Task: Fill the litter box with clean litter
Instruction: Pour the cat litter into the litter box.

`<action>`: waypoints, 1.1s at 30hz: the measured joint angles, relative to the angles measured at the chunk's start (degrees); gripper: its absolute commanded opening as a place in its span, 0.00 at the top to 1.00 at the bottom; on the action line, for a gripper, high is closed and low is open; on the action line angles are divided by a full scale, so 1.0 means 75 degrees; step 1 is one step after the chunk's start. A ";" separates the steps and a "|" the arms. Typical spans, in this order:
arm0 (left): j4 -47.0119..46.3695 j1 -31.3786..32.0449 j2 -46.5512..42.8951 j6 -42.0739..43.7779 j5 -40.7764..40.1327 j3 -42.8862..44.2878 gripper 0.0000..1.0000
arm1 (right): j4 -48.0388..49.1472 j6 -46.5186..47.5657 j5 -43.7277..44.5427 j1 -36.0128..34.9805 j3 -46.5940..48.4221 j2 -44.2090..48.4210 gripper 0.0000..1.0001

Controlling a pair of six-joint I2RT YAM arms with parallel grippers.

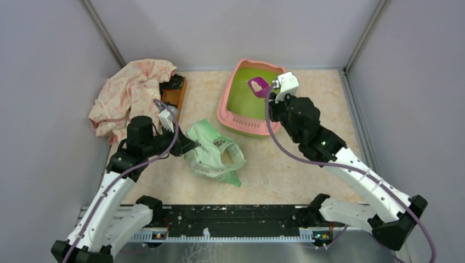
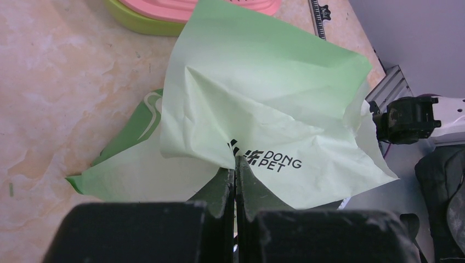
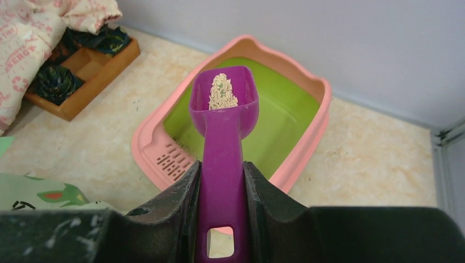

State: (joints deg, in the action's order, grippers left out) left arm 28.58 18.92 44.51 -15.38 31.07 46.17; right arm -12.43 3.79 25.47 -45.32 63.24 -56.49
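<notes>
The litter box point(image 1: 230, 118), pink-rimmed with a lime-green inside, stands at the back middle of the table; it also shows in the right wrist view point(image 3: 318, 123). My right gripper point(image 3: 222, 172) is shut on the handle of a magenta scoop point(image 3: 224, 131) held above the box. A small heap of clean litter point(image 3: 222, 92) lies in the scoop's bowl. In the top view the scoop point(image 1: 257, 85) hangs over the box's right side. My left gripper point(image 2: 234, 160) is shut on the edge of the light green printed bag point(image 2: 263, 104), which lies crumpled mid-table point(image 1: 211, 153).
A wooden tray point(image 1: 174, 94) with dark items sits at the back left, partly under a pink floral cloth point(image 1: 131, 90). Grey walls close in the table on three sides. The black rail point(image 1: 230, 216) runs along the near edge.
</notes>
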 measured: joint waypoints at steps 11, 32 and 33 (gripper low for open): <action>0.0023 -0.0006 -0.0012 0.0000 0.0017 0.0003 1.00 | -0.1227 -0.1081 -0.2503 0.2355 0.1562 -0.2704 1.00; 0.0140 -0.0009 -0.0067 0.0000 0.0023 0.0093 1.00 | -0.4109 -0.0793 -0.2734 0.2562 0.3652 -0.4272 1.00; 0.0140 -0.0006 -0.0058 0.0000 0.0026 0.0099 1.00 | -0.4068 -0.0784 -0.2818 0.2562 0.3465 -0.3960 1.00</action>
State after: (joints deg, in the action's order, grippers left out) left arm 29.63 18.87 44.07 -15.38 31.27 46.92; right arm -42.94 -2.09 4.34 -26.11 89.23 -86.19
